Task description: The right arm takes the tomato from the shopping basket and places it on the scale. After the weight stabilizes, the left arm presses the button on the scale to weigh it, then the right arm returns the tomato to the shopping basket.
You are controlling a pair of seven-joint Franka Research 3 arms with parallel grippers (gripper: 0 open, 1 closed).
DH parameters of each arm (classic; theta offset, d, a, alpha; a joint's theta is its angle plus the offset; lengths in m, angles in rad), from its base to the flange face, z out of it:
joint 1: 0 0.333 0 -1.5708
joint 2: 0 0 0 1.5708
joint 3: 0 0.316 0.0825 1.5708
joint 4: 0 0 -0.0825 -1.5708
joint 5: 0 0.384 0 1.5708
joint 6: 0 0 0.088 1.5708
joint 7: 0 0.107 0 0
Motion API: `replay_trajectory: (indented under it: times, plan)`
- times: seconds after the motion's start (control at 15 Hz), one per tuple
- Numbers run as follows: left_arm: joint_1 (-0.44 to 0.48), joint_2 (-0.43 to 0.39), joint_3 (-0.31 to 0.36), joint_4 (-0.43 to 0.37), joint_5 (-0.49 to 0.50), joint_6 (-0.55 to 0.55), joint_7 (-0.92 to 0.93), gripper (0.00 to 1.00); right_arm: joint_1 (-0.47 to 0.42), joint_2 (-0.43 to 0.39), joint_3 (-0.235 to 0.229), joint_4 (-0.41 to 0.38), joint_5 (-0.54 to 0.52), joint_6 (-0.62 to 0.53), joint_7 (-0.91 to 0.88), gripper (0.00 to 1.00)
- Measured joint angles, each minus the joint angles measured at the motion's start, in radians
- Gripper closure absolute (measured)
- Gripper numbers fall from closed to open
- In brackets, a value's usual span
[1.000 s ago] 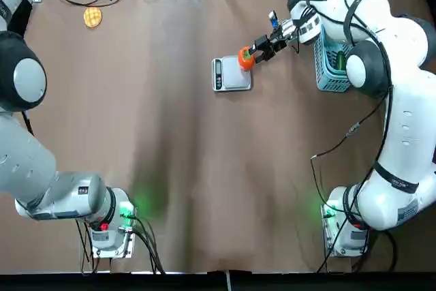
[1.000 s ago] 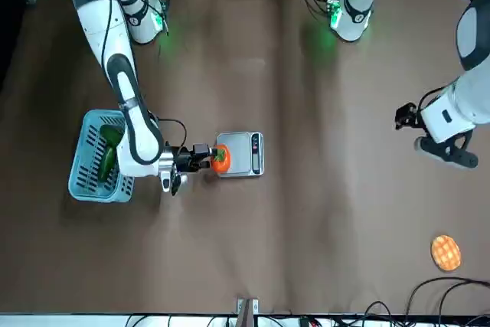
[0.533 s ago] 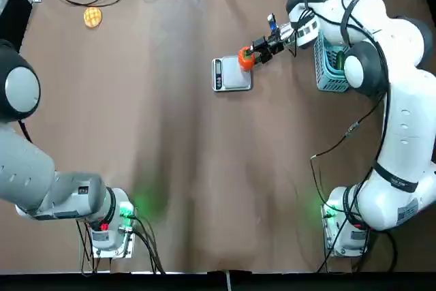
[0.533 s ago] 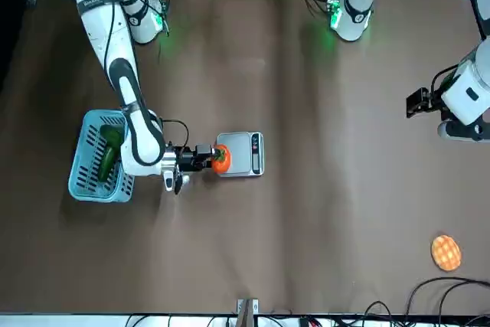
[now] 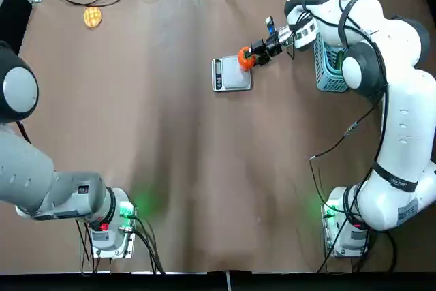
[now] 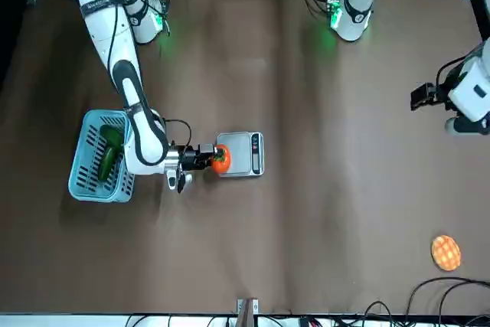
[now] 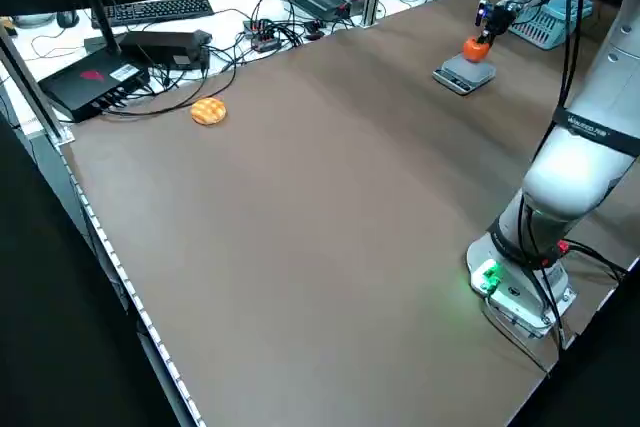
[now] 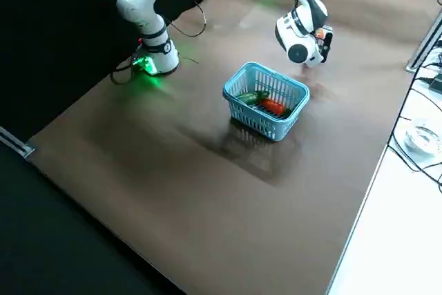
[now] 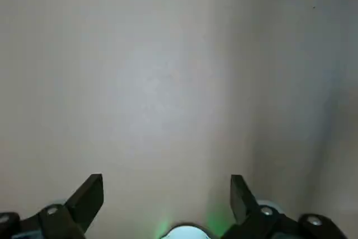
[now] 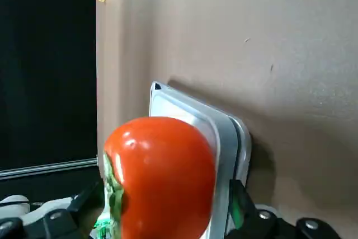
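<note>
The orange-red tomato point(image 5: 245, 58) point(image 6: 220, 160) rests at the corner of the silver scale point(image 5: 231, 78) point(image 6: 245, 155) nearest the light-blue shopping basket point(image 5: 332, 66) point(image 6: 96, 157). My right gripper point(image 5: 256, 52) point(image 10: 166, 191) reaches out from the basket side, low over the table. It is open, with one finger on each side of the tomato point(image 10: 159, 177) and a small gap showing at one finger. The scale's dark strip with the button lies on the side away from the basket. My left gripper point(image 9: 166, 186) hangs open and empty over bare table, far from the scale.
A green vegetable point(image 8: 248, 97) and a red item point(image 8: 274, 107) lie in the basket. A waffle-like disc point(image 5: 92, 16) lies at the far left corner. Cables, a keyboard and boxes point(image 7: 160, 42) crowd the far edge beyond the table.
The tomato has stayed put at the scale's corner while the right arm's wrist and elbow shifted slightly. The left gripper has drawn back toward its own base, away from the disc.
</note>
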Motion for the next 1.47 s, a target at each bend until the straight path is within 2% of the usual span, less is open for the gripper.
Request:
replay_trajectory:
  times: [0.07, 0.2, 0.27, 0.4, 0.53, 0.73, 1.07, 1.27, 1.47]
  plan:
    - [0.009, -0.008, 0.0, 0.0, -0.001, -0.01, -0.003, 0.0, 0.0, 0.0, 0.0, 0.0, 0.0, 0.0, -0.006, 0.03]
    - [0.013, -0.027, 0.001, -0.001, -0.003, -0.016, -0.005, 0.0, -0.001, -0.001, -0.001, 0.001, 0.004, -0.009, -0.012, 0.22]
    - [0.009, -0.041, 0.001, -0.007, -0.003, -0.017, -0.013, 0.0, -0.001, -0.002, -0.001, 0.001, 0.004, -0.009, -0.013, 0.25]
    - [-0.023, -0.072, 0.021, -0.028, -0.003, -0.016, -0.057, 0.0, -0.002, -0.002, -0.001, 0.001, 0.004, -0.008, -0.015, 0.25]
    - [-0.091, -0.101, 0.085, -0.052, -0.004, -0.012, -0.096, 0.0, -0.003, -0.002, -0.003, 0.004, 0.004, -0.007, -0.015, 0.25]
    - [-0.115, -0.153, 0.165, -0.109, -0.005, 0.02, -0.104, 0.0, -0.004, -0.029, -0.034, 0.021, -0.034, 0.005, 0.018, 0.25]
    - [-0.111, -0.189, 0.189, -0.124, -0.032, 0.021, -0.085, 0.0, -0.006, -0.193, -0.11, 0.033, -0.334, -0.003, 0.246, 0.25]
    - [-0.111, -0.19, 0.187, -0.125, -0.036, 0.019, -0.079, 0.0, -0.009, -0.311, -0.18, 0.052, -0.638, -0.067, 0.439, 0.25]
    - [-0.116, -0.19, 0.183, -0.128, -0.036, 0.017, -0.056, 0.0, -0.011, -0.378, -0.239, 0.126, -0.933, -0.177, 0.563, 0.25]
